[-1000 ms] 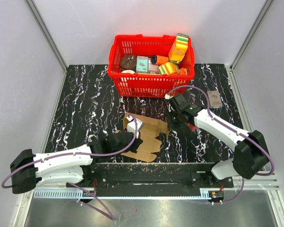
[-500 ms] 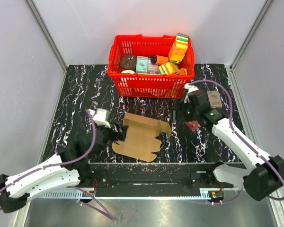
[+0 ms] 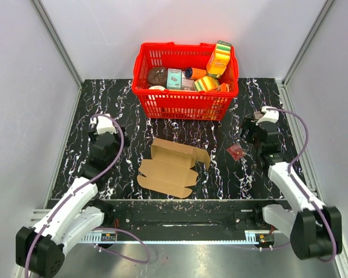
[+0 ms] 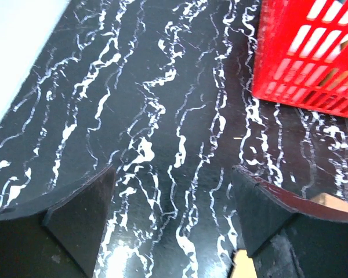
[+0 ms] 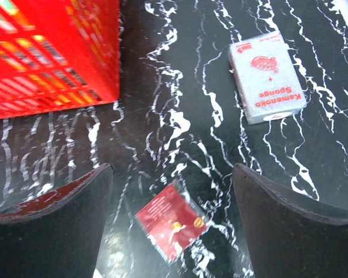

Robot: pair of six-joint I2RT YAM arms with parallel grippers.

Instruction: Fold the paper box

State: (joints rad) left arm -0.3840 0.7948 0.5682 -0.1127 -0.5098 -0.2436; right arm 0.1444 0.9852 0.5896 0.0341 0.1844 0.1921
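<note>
A black marbled table (image 3: pixel 116 110) fills the top view, with a red basket (image 3: pixel 182 105) at upper centre. The paper box (image 3: pixel 171 168) lies opened out at centre, between the grippers and well apart from both. The left gripper (image 4: pixel 173 174) at middle left and the right gripper (image 5: pixel 173 171) at middle right both gape wide, holding nothing. A sponge pack (image 5: pixel 267 75) and a red packet (image 5: pixel 173 227) lie below the right one.

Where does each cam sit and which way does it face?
Top external: above, behind the bases, looking down at table, paper box, red basket; left arm, right arm show.
Left wrist: on left arm, facing table, basket corner; left fingers.
Right wrist: on right arm, facing red packet, sponge pack; right fingers.
Shared: basket in all three.
</note>
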